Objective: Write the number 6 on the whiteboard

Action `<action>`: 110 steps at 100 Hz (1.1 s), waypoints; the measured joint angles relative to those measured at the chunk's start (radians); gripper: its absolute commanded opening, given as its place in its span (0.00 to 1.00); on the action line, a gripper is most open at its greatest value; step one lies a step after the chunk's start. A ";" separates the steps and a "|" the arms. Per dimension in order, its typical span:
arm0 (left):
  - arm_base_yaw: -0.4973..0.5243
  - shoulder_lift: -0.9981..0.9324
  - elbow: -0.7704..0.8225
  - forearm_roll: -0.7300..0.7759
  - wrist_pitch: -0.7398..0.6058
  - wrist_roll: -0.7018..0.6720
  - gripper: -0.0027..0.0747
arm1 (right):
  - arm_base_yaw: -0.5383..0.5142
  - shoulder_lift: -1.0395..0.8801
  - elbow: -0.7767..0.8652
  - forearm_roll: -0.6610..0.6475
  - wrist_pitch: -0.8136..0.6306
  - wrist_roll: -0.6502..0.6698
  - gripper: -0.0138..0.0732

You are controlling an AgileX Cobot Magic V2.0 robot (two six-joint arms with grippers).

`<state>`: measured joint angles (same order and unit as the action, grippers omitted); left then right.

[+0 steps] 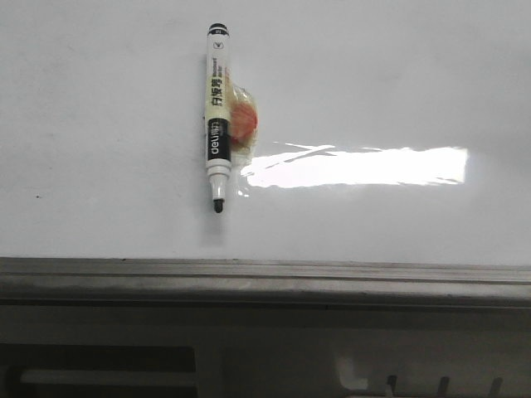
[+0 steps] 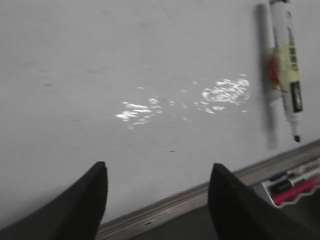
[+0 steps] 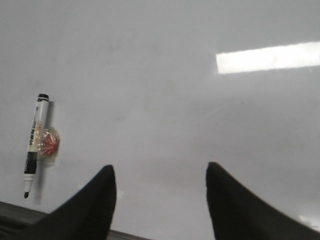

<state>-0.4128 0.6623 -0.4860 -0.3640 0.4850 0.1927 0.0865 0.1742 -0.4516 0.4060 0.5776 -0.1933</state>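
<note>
Both your left gripper (image 2: 157, 197) and right gripper (image 3: 160, 197) gape empty, so grabbing the marker (image 1: 217, 116) off-centre risks knocking it off the blank whiteboard (image 1: 99, 124).

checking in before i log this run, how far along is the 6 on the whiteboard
Nothing looks done: the whiteboard carries no drawn line, only glare. The marker is uncapped, tip down, fixed to the board beside a red piece under clear tape, and neither hand grips it. The left hand and the right hand are both open and empty, facing the board. Still left: take the marker and draw the whole 6.
</note>
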 measured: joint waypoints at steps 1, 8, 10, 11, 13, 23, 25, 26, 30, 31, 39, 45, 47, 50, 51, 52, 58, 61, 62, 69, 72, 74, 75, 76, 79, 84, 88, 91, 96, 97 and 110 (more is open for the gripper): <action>-0.015 0.018 -0.005 -0.003 0.000 0.002 0.63 | 0.000 0.003 0.000 0.000 0.002 0.000 0.65; -0.096 0.105 -0.048 -0.044 -0.004 0.006 0.61 | 0.000 0.029 -0.001 0.000 0.009 -0.006 0.65; -0.122 0.129 -0.060 -0.060 -0.009 0.008 0.61 | 0.000 0.034 -0.001 -0.001 0.011 -0.005 0.65; -0.131 0.137 -0.067 -0.072 -0.014 0.008 0.60 | 0.000 0.038 -0.001 -0.001 0.011 -0.005 0.65; -0.157 0.160 -0.078 -0.083 -0.025 0.008 0.60 | 0.000 0.040 -0.001 -0.001 0.012 -0.007 0.65; -0.269 0.266 -0.112 -0.172 -0.107 0.010 0.60 | 0.000 0.046 -0.001 -0.001 0.014 -0.007 0.65; -0.290 0.287 -0.117 -0.190 -0.127 0.010 0.60 | 0.000 0.046 -0.001 -0.001 0.016 -0.007 0.65; -0.296 0.294 -0.119 -0.197 -0.133 0.010 0.60 | 0.000 0.046 -0.001 -0.002 0.016 -0.007 0.65; -0.334 0.335 -0.128 -0.231 -0.171 0.012 0.60 | 0.000 0.046 -0.001 -0.002 0.016 -0.007 0.65; -0.345 0.348 -0.129 -0.236 -0.177 0.012 0.60 | 0.000 0.046 -0.001 -0.002 0.016 -0.007 0.65; -0.392 0.415 -0.141 -0.291 -0.241 0.012 0.60 | 0.000 0.046 -0.001 -0.002 0.018 -0.007 0.65; -0.413 0.462 -0.143 -0.320 -0.276 0.012 0.60 | 0.000 0.046 -0.001 -0.004 0.021 -0.007 0.65; -0.416 0.471 -0.143 -0.331 -0.286 0.012 0.60 | 0.000 0.046 -0.001 -0.004 0.021 -0.007 0.65; -0.420 0.493 -0.143 -0.346 -0.305 0.012 0.60 | 0.000 0.046 -0.001 -0.004 0.021 -0.007 0.65; -0.420 0.497 -0.143 -0.354 -0.308 0.012 0.60 | 0.000 0.046 -0.001 -0.004 0.021 -0.007 0.65; -0.420 0.504 -0.143 -0.357 -0.312 0.012 0.60 | 0.000 0.046 -0.001 -0.004 0.023 -0.007 0.65; -0.422 0.532 -0.143 -0.390 -0.345 0.012 0.60 | 0.000 0.046 -0.001 -0.004 0.029 -0.009 0.65; -0.422 0.544 -0.143 -0.401 -0.361 0.012 0.60 | 0.000 0.046 -0.001 -0.004 0.034 -0.009 0.65; -0.424 0.550 -0.143 -0.404 -0.369 0.012 0.60 | 0.000 0.046 -0.001 -0.004 0.035 -0.009 0.65; -0.424 0.575 -0.143 -0.422 -0.403 0.012 0.60 | 0.000 0.047 -0.001 -0.004 0.043 -0.009 0.65; -0.426 0.580 -0.145 -0.428 -0.408 0.012 0.59 | 0.000 0.047 -0.001 -0.004 0.045 -0.009 0.65; -0.428 0.585 -0.147 -0.429 -0.413 0.012 0.58 | 0.000 0.047 -0.001 -0.004 0.045 -0.009 0.65; -0.428 0.587 -0.147 -0.429 -0.412 0.012 0.57 | 0.000 0.047 -0.001 -0.004 0.045 -0.009 0.65; -0.428 0.591 -0.147 -0.429 -0.412 0.012 0.56 | 0.000 0.047 -0.001 -0.004 0.045 -0.009 0.65; -0.428 0.597 -0.150 -0.431 -0.412 0.012 0.53 | 0.000 0.047 -0.001 -0.004 0.045 -0.009 0.65; -0.428 0.609 -0.153 -0.433 -0.415 0.012 0.43 | 0.000 0.047 -0.001 -0.004 0.047 -0.009 0.65; -0.428 0.617 -0.156 -0.435 -0.417 0.012 0.31 | 0.000 0.047 -0.001 -0.004 0.047 -0.009 0.65; -0.428 0.621 -0.156 -0.435 -0.417 0.012 0.22 | 0.000 0.047 -0.001 -0.002 0.047 -0.009 0.65; -0.428 0.628 -0.156 -0.435 -0.414 0.012 0.04 | 0.000 0.047 -0.001 0.003 0.050 -0.009 0.65; -0.428 0.629 -0.156 -0.435 -0.410 0.012 0.01 | 0.000 0.047 -0.001 0.006 0.053 -0.009 0.65; -0.432 0.624 -0.156 -0.400 -0.365 0.017 0.01 | 0.000 0.047 -0.021 0.063 0.116 -0.078 0.65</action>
<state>-0.8446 1.2865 -0.6419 -0.7641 0.1198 0.2100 0.0865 0.2215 -0.4726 0.4694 0.6932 -0.2717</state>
